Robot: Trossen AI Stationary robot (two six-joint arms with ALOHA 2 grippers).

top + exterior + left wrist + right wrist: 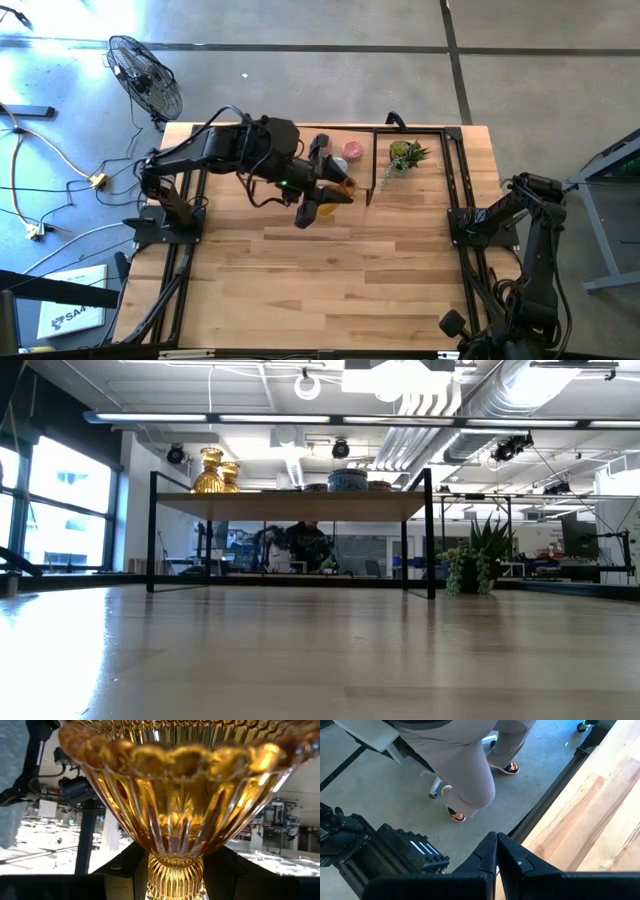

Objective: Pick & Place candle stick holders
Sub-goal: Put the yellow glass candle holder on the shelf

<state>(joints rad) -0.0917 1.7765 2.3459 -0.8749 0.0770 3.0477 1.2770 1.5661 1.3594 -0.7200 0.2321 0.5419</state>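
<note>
My left gripper (340, 190) has its fingers clamped on one amber candle holder (175, 795), up off the table (330, 290) near the far edge. Its ribbed glass fills my left wrist view. From above I count one pink holder (352, 150) just beyond it and a second amber piece (326, 209) beside the arm. One green plant (405, 155) sits to the right. My right gripper (496, 851) is pressed closed on nothing, parked off the table's right side, above a person's legs (470, 765).
</note>
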